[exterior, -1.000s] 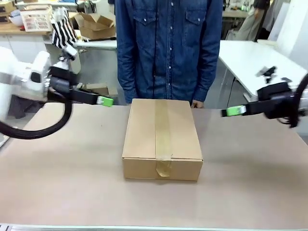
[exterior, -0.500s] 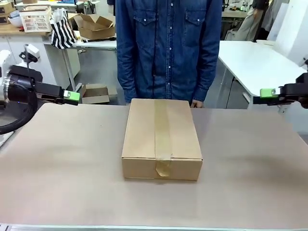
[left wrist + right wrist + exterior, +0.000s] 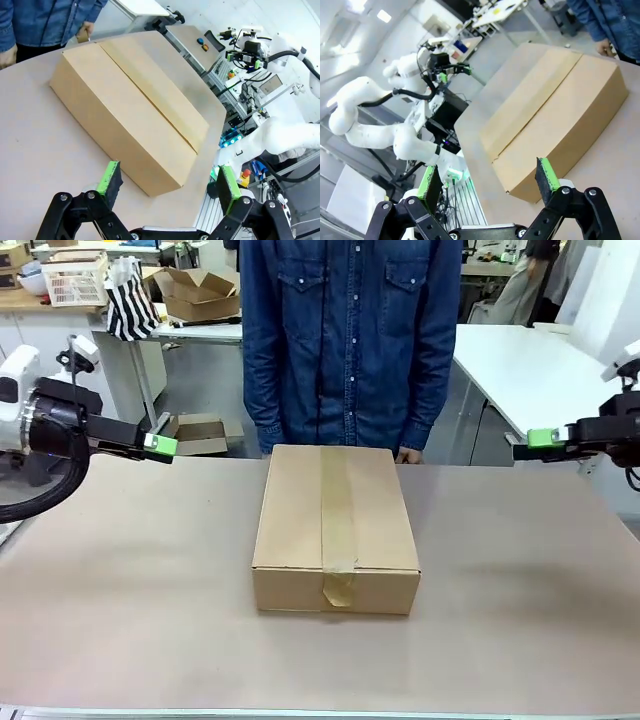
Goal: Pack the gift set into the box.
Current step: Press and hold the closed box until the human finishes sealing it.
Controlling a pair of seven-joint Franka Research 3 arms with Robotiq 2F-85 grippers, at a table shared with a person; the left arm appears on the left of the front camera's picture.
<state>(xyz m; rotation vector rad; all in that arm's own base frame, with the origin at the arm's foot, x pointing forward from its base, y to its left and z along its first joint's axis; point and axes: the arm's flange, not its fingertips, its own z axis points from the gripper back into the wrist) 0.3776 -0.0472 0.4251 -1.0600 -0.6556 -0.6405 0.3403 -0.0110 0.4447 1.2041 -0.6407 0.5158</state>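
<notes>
- Pale beige rectangular desk (image 3: 150, 630) supports closed brown cardboard box (image 3: 335, 505), tape-sealed; denim-shirted person (image 3: 350, 350) stands behind.
- Left hand (image 3: 167, 182), right hand (image 3: 487, 180): fingers spread.

Left of the denim shirt (image 3: 345, 350), a striped bag (image 3: 128, 300) hangs beside a white lattice-sided crate (image 3: 76, 282); right of it, a white side table (image 3: 540, 370)
</notes>
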